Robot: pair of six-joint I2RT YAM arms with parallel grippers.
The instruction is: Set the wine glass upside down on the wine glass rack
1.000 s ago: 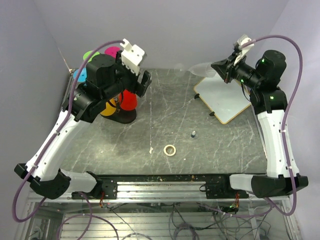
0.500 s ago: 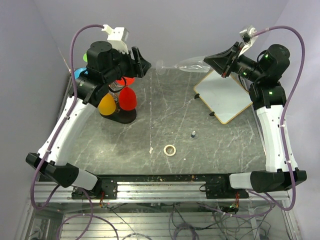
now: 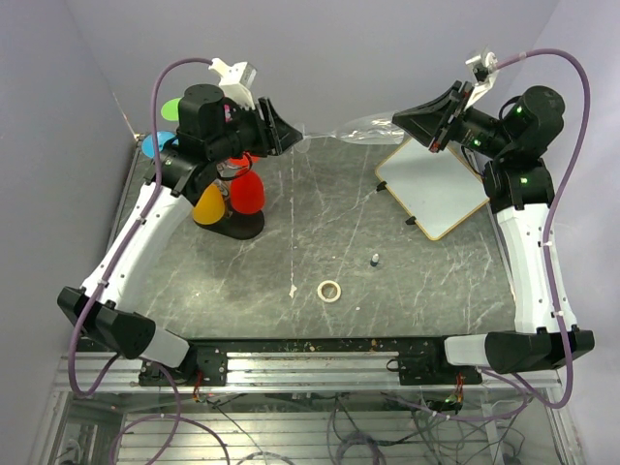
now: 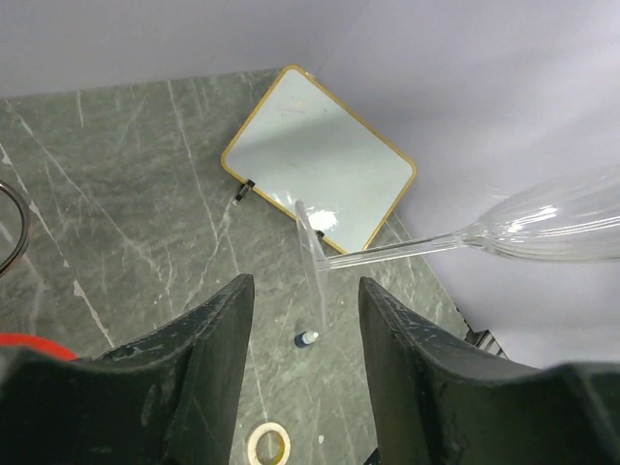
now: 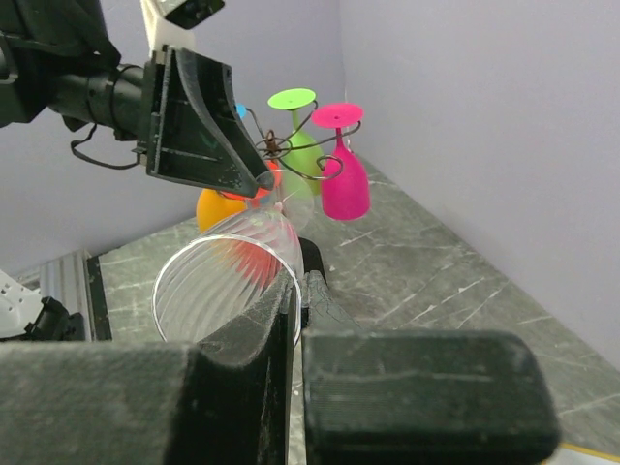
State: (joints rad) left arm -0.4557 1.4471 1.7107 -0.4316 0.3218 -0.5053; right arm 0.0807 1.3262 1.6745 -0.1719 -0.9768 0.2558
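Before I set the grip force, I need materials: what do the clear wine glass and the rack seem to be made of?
The wine glass is fully see-through, with bright glossy highlights and faint ribbing in the bowl. It could be glass or clear hard plastic; the look leaves that open. The rack is thin, dark curled wire on a flat black base. It is probably metal, with a dull finish.

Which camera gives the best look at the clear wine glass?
The left wrist view: the wine glass shows its foot, its stem and part of its bowl. The right wrist view shows mostly the bowl, close up. The top view shows a faint, distant outline.
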